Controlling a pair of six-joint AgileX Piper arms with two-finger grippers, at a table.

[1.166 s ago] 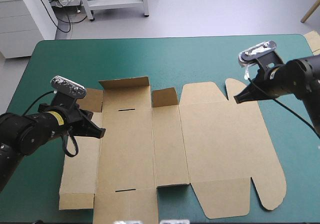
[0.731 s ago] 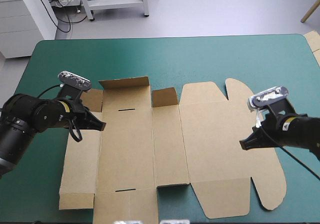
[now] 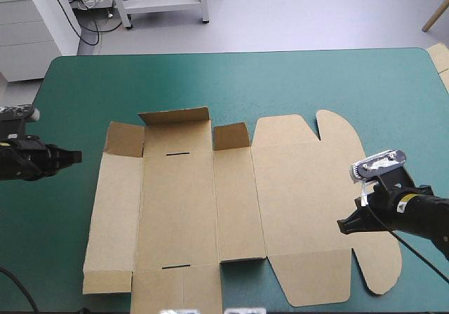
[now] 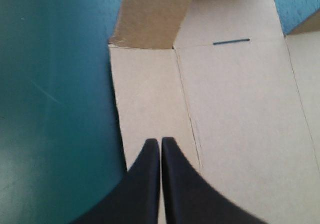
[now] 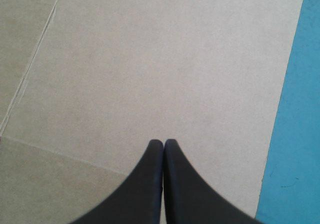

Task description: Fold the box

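Board status: the box (image 3: 238, 202) lies spread out as a cut brown sheet on the teal-green worktop (image 3: 280, 83), from mid-worktop to the near edge. Only the far flaps (image 3: 175, 115) stand slightly raised along their creases. Every wall panel and the rounded lid panel (image 3: 330, 188) lie flat. Treat the fold as barely begun: you have all walls to raise and the tabs to tuck into the slots (image 3: 177, 153).

Left claw (image 3: 74, 158): fingers pressed together, pinching nothing, over bare cover well apart from the sheet's left edge.

Right claw (image 3: 342, 225): fingers pressed together, empty, above the lid panel near its right edge. You cannot tell from these views whether the tips touch the board.

Before any wall is lifted, expect that one claw must first get under a panel edge.
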